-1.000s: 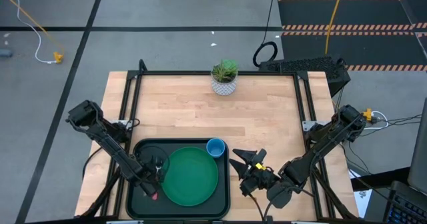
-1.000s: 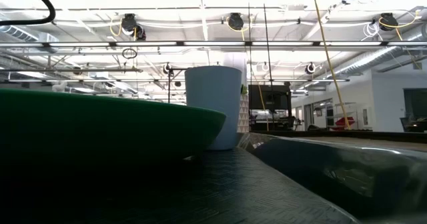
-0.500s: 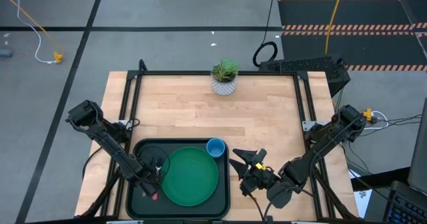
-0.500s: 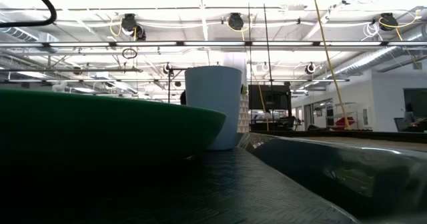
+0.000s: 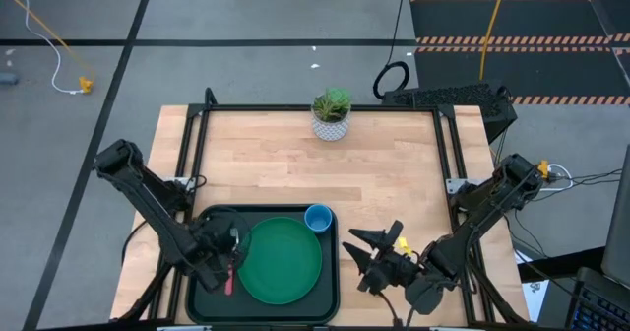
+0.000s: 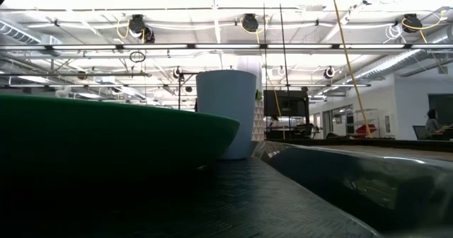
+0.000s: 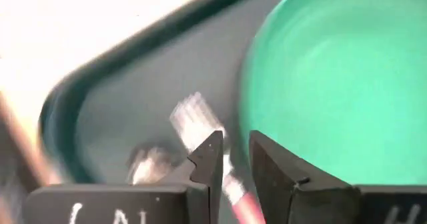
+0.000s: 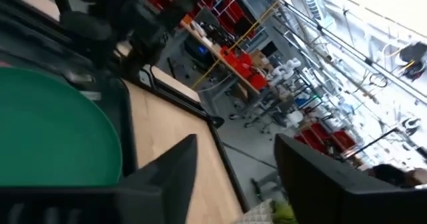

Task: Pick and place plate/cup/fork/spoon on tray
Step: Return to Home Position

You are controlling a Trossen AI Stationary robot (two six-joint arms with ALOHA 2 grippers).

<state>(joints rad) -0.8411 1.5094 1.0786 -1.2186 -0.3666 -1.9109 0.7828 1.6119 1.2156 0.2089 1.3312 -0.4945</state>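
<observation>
The fork with the red handle and metal tines [image 5: 228, 278] is the bit to watch. It lies flat in the big dark green-black rectangular tray [image 5: 276, 210], in the strip between the tray's left rim and the round green plastic plate [image 5: 281, 264], just beside the plate. Its long axis runs roughly from the tray's near edge to its far edge, a touch slanted. The handle is toward the near edge and the tines toward the far one, as best I can judge from the left wrist view. The slim silver spoon [image 7: 148, 163] is only a blurry smear beside the fork, on the side away from the plate, so I can't call which way it points. The small light-blue cup [image 5: 318, 218] stands in the tray's far right corner, right by the plate's edge.

So everything looks loaded and only going home is left. The left hand [image 5: 222, 247] hangs right over the cutlery, released, its fingers a narrow gap apart with nothing between them. I'd go straight up first and only then swing back, or a fingertip could flick the fork or spoon out of line. The right hand [image 5: 374, 260] is off the tray's right side over the light wooden counter [image 5: 394, 164], about half open and empty, with an easy path. The white patterned pot with a little green plant [image 5: 332, 114] sits well beyond the tray's far edge.
</observation>
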